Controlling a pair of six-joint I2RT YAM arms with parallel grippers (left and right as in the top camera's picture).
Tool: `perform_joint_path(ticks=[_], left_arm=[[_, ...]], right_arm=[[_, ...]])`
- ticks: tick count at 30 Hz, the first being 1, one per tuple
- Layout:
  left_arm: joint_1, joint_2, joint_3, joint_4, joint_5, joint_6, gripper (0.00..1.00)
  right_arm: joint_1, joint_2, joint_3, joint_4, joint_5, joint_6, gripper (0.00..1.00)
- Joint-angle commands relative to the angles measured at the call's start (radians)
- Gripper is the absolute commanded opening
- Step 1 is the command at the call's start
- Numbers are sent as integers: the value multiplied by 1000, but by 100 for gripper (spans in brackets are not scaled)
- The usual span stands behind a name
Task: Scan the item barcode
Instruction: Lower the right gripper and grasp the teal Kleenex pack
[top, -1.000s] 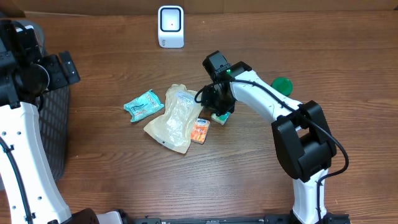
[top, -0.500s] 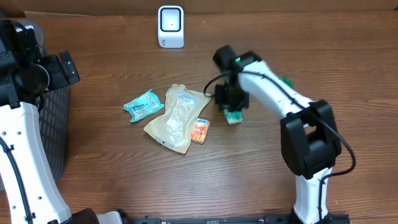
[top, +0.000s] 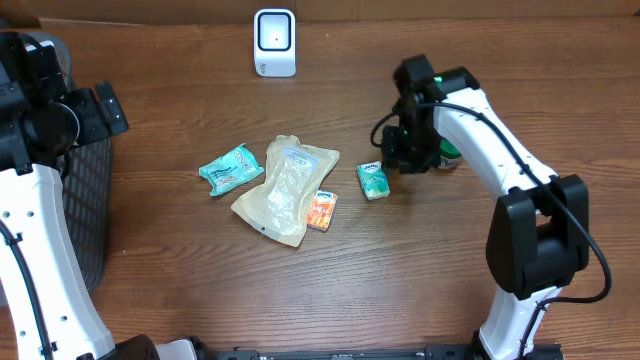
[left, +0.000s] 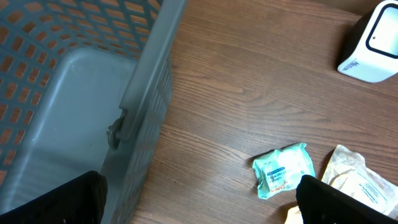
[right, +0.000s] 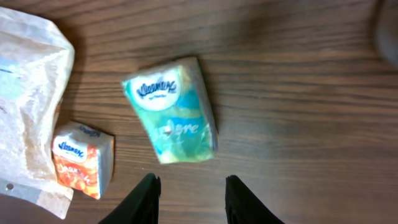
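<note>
Looking at the wood-grain table (top: 200, 290), the teal Kleenex pocket pack (right: 174, 112) lies flat on it, logo up and a bit skewed; soft glossy film wrapper, roughly rectangular with squishy corners; the right gripper (right: 194, 198) hangs just over its near end with its black fingers (right: 148, 196) partly spread, gripping nothing, and the pack sits just past the tips; just left of that is a smaller orange Kleenex pack (right: 81, 158), boxier, touching the edge of a crinkly translucent pouch (top: 285, 190) with a pale label; further left is a puffy teal wipes packet (left: 285, 169) with crimped ends; the white scanner (top: 274, 42), a rounded block with a dark-rimmed window, stands at the far edge, well apart from the pack; something green and round (top: 452, 152) peeks out behind the right arm, can't tell what; the left gripper (left: 199, 186) is spread as wide as it goes and empty, beside a gray plastic lattice basket (left: 62, 93)
</note>
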Motion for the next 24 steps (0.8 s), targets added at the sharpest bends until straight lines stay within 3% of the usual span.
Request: perform_joint_path(ticks=[1, 11, 24], left_arm=[[0, 2, 21, 1, -2, 22, 99], [0, 2, 21, 1, -2, 22, 100], [0, 2, 21, 1, -2, 23, 100]], right_arm=[[-73, -5, -82, 56, -134, -67, 31], [-93, -2, -231, 202, -248, -111, 32], [-92, 0, -363, 373, -296, -26, 32]])
